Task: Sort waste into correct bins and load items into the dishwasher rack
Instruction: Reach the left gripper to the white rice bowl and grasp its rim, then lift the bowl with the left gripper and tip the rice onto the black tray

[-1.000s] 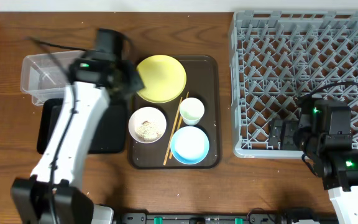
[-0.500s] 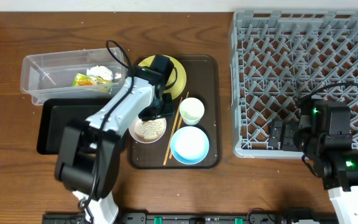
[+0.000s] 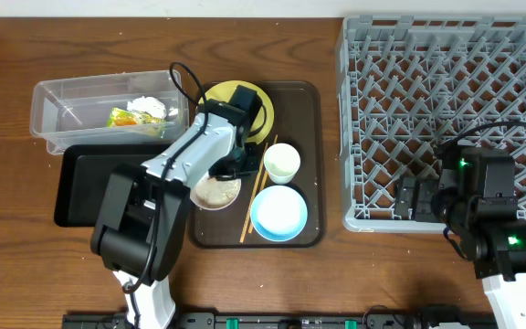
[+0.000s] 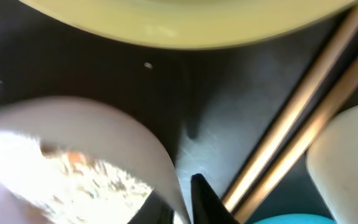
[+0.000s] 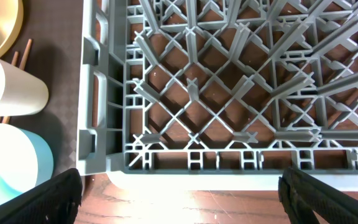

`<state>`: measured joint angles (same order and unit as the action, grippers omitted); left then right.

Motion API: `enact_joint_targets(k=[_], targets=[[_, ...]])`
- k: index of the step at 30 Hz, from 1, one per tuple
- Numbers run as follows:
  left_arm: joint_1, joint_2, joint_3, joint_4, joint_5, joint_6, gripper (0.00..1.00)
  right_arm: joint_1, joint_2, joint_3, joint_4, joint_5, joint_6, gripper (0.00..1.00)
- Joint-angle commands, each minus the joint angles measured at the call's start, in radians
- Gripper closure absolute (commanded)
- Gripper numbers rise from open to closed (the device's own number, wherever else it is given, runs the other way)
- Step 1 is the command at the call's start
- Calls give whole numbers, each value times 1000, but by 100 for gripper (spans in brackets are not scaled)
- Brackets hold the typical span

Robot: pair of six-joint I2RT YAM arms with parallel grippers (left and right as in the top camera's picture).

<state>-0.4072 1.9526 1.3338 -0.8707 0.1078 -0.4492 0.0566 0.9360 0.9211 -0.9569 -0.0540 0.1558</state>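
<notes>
White bowl (image 3: 214,192) sits at the left front of the brown serving tray (image 3: 314,164), holding loose rice scraps (image 4: 86,180). Assessment: rigid, light, and smooth-walled, so likely to slip in a pinch. The contents will spill if it tilts. The best purchase is on the thin rim, one finger inside and one outside, on the side facing the chopsticks (image 3: 256,196).

The left arm reaches across the yellow plate (image 3: 263,114), wrist pitched down. The left end effector (image 3: 228,172) is at the bowl's right rim. One dark finger (image 4: 205,198) shows just outside the wall. The gripper is closing on the rim.

The right end effector (image 5: 179,208) is spread wide, idle over the front edge of the dishwasher rack (image 3: 446,91).
</notes>
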Motion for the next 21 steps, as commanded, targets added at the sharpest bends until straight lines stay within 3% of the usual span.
enact_joint_targets(k=[1,11,21], targets=[[-19,11,-3,-3,-13,3,92,-18,-2,19,-1,-7,-3,1],[-29,-30,34,-89,-11,4,94,-18,-2,19,-2,-6,-4,1],[70,-283,60,-147,-11,27,94,-18,-2,19,-2,-6,-4,1]])
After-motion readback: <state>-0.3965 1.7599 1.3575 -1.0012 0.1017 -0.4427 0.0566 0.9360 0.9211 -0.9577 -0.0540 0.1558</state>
